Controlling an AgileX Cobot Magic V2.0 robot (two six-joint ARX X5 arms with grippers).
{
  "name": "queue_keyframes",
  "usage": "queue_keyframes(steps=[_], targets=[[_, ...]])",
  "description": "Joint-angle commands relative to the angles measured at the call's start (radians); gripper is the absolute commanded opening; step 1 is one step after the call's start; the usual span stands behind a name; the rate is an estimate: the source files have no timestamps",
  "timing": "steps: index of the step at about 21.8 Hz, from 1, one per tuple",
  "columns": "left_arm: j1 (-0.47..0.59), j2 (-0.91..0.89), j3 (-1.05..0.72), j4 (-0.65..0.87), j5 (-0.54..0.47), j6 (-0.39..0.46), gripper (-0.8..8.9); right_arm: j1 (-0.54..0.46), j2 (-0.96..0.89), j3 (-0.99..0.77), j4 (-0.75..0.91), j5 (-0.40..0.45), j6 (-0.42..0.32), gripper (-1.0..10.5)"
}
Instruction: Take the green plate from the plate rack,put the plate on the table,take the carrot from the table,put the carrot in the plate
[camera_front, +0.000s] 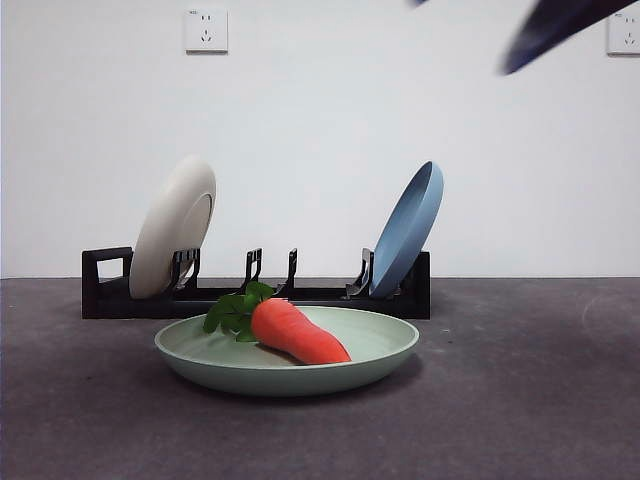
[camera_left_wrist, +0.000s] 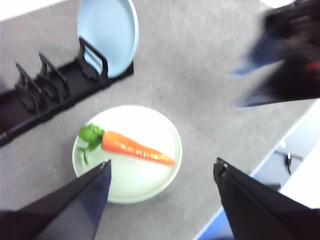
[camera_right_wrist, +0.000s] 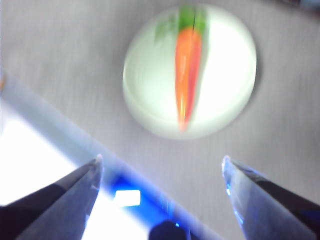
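Observation:
The green plate (camera_front: 285, 362) lies flat on the table (camera_front: 520, 400) in front of the plate rack (camera_front: 110, 290). The carrot (camera_front: 297, 332) lies in the plate, with its leaves toward the cream plate's side. The left gripper (camera_left_wrist: 162, 170) is open and empty, high above the plate (camera_left_wrist: 135, 185) and carrot (camera_left_wrist: 135, 148). The right gripper (camera_right_wrist: 162, 165) is open and empty, high above the blurred plate (camera_right_wrist: 220, 90) and carrot (camera_right_wrist: 186, 65). The right arm (camera_left_wrist: 287, 55) appears blurred in the left wrist view. A dark blurred arm tip (camera_front: 560, 25) is at the top right of the front view.
A cream-white plate (camera_front: 172, 228) stands in the rack's slot near the handle end. A blue plate (camera_front: 408, 230) stands at the other end, also in the left wrist view (camera_left_wrist: 107, 32). The middle slots (camera_front: 270, 272) hold nothing. The table's edge (camera_left_wrist: 295, 130) is close by.

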Motion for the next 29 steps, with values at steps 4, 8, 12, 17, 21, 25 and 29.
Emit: queue_keyframes(steps=[4,8,12,17,21,25,29], targets=[[-0.003,-0.002,-0.006,-0.061,0.084,-0.006,2.87,0.002,-0.085,-0.004,-0.184,-0.002,-0.038,2.7],[-0.003,-0.002,-0.006,-0.089,0.093,-0.006,-0.24,0.002,-0.108,-0.004,-0.212,-0.002,-0.072,-0.2],[-0.003,-0.002,-0.006,-0.097,0.093,-0.006,-0.08,0.002,-0.11,-0.004,-0.211,-0.035,-0.083,-0.1],[-0.003,-0.002,-0.006,-0.097,0.087,-0.006,-0.03,0.002,-0.112,-0.004,-0.211,-0.025,-0.075,0.0],[-0.003,-0.002,-0.006,-0.097,0.087,-0.006,-0.03,0.002,-0.113,-0.004,-0.211,-0.024,-0.075,0.0],[-0.003,-0.002,-0.006,-0.097,0.087,-0.006,-0.03,0.002,-0.114,-0.004,-0.211,-0.024,-0.075,0.0],[-0.003,-0.002,-0.006,-0.097,0.087,-0.006,-0.03,0.002,-0.114,-0.004,-0.211,-0.024,-0.075,0.0]])
